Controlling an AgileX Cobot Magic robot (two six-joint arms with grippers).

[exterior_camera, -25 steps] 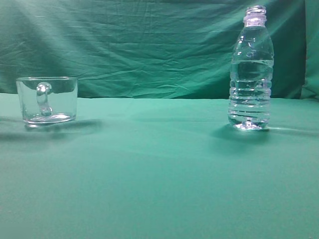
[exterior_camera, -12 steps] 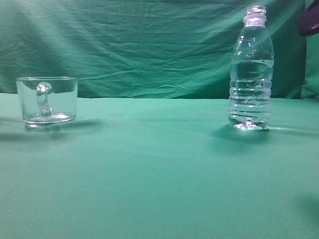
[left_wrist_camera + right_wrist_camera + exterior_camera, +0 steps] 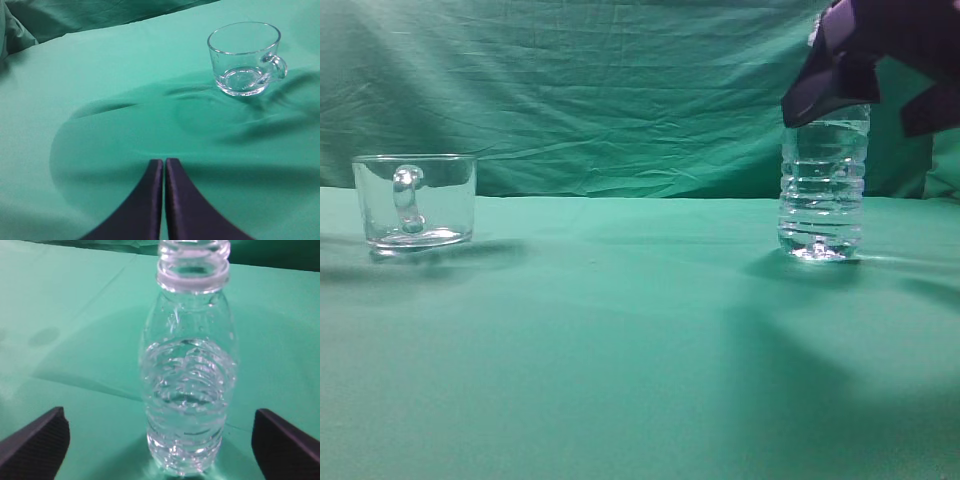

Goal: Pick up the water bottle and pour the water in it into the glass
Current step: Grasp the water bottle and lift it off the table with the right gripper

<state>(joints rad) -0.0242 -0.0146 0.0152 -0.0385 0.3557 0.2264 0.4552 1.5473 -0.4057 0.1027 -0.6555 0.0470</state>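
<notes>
The water bottle (image 3: pixel 822 195) stands upright on the green cloth at the right, uncapped, with water (image 3: pixel 186 405) filling most of its ribbed body. My right gripper (image 3: pixel 865 85) is open, in front of and around the bottle's upper part, hiding its shoulders and neck in the exterior view. In the right wrist view the bottle (image 3: pixel 187 370) stands between my two wide-apart fingers (image 3: pixel 159 440), untouched. The glass (image 3: pixel 415 200) sits empty at the left, handle toward the camera. My left gripper (image 3: pixel 164 162) is shut and empty, well short of the glass (image 3: pixel 245 57).
A green cloth (image 3: pixel 620 340) covers the table and hangs wrinkled as a backdrop (image 3: pixel 600 90). A wide stretch of cloth lies between glass and bottle.
My right gripper has come in from the upper right and now reaches the bottle's top. The bottle and the glass have not moved.
</notes>
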